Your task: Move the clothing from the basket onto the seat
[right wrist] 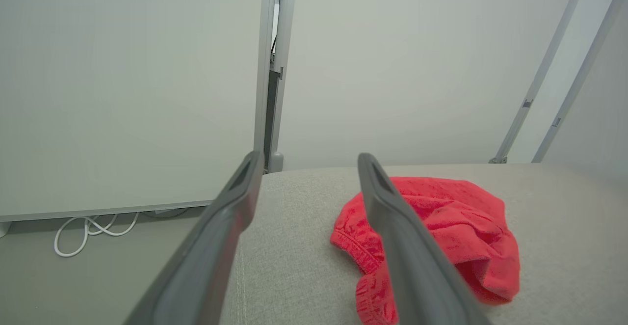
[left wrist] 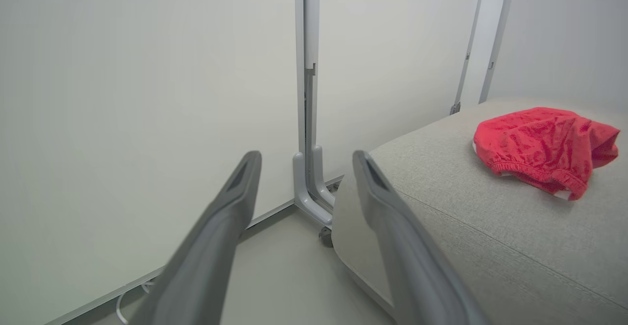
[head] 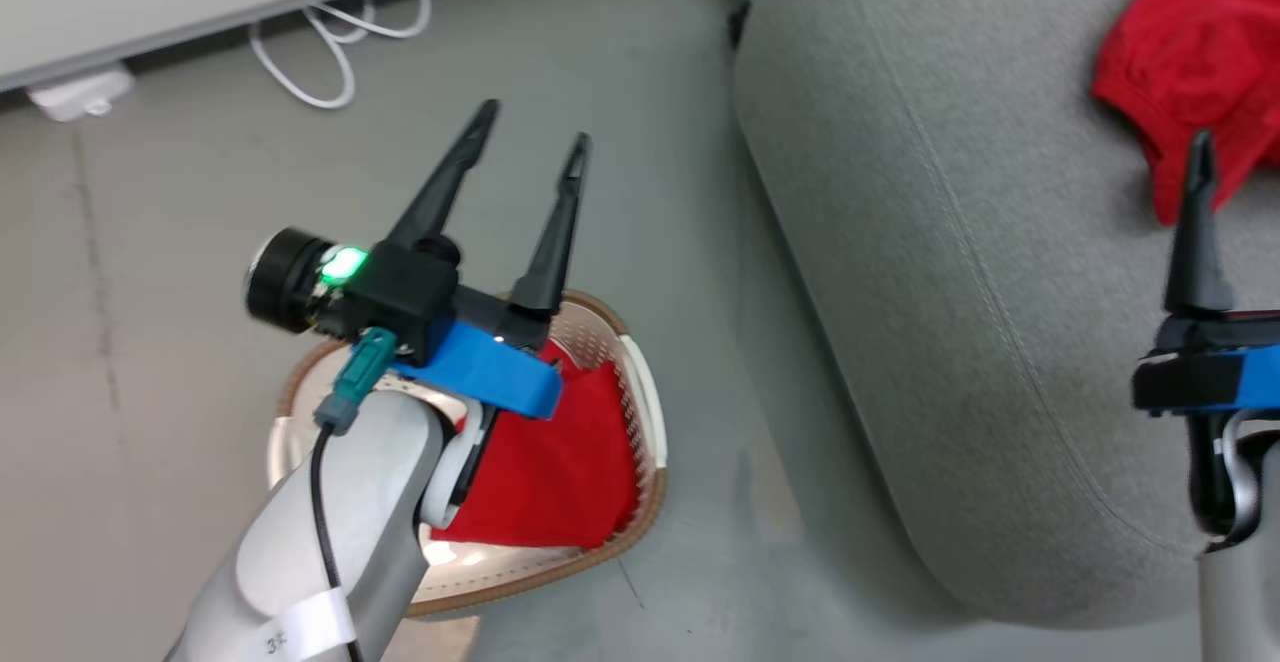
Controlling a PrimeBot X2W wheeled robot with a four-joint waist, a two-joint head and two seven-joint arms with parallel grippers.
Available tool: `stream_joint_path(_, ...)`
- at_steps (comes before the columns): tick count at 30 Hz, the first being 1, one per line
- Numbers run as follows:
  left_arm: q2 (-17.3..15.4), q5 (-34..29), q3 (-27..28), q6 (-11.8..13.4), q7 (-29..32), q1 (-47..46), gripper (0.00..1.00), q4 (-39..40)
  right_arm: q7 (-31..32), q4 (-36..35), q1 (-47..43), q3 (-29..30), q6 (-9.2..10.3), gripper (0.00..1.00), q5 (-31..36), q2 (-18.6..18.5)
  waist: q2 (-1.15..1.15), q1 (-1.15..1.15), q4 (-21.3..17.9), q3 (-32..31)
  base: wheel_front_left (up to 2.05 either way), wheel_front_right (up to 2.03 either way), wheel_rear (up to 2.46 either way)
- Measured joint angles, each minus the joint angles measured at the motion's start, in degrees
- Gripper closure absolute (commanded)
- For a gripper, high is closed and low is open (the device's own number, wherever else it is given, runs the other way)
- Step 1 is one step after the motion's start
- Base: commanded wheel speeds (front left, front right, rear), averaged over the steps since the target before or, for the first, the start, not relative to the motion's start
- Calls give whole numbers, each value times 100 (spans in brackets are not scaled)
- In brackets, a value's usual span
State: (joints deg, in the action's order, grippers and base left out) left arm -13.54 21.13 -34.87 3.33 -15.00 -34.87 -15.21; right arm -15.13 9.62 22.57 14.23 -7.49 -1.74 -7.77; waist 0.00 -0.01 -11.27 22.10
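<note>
The grey seat [head: 960,292] takes up the right of the head view. The oval basket [head: 645,392] stands on the floor [head: 200,392] near its rounded corner, with a strip of bare floor between them. One red garment [head: 1190,52] lies crumpled on the seat, well in from that edge; a second red garment [head: 560,472] lies in the basket, partly under the left forearm [head: 330,522]. The left gripper [head: 535,127] hangs above the basket's far rim, fingers spread wide with nothing between them. The right gripper [right wrist: 309,160] hovers over the seat, fingers likewise apart and empty, the crumpled garment just beyond them. The likely trouble is a pinch that takes only a loose fold, so the cloth trails, catches the perforated wall and drags the light basket, or slips out over the floor strip. The basket garment shows as a rough triangle, its peak pointing to the far rim and its long axis running from near rim to far rim. The one on the seat is a heap, wider than deep in the left wrist view, its hemmed opening toward the right gripper.
</note>
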Motion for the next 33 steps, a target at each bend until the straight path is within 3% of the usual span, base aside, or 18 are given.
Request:
stream_joint_path(4,190,-278,929,5,-5,627,0,211,0,-210,-110,-563,0,0,-38,10,0,0,431,-395,0,0,0)
stream_joint_path(15,620,-798,2346,-294,-7,1636,0,428,0,-343,-499,-1274,0,0,-147,92,0,0,1023,-1077,0,0,0)
stream_joint_path(25,915,-1125,3005,-682,-7,2455,0,505,0,-269,-1250,-1374,0,0,-321,299,0,0,1246,-1650,0,0,0)
stream_joint_path(33,1028,-1215,3165,-853,-7,2769,0,385,0,-118,-1705,-1209,0,0,-398,410,0,0,1354,-1872,0,0,0)
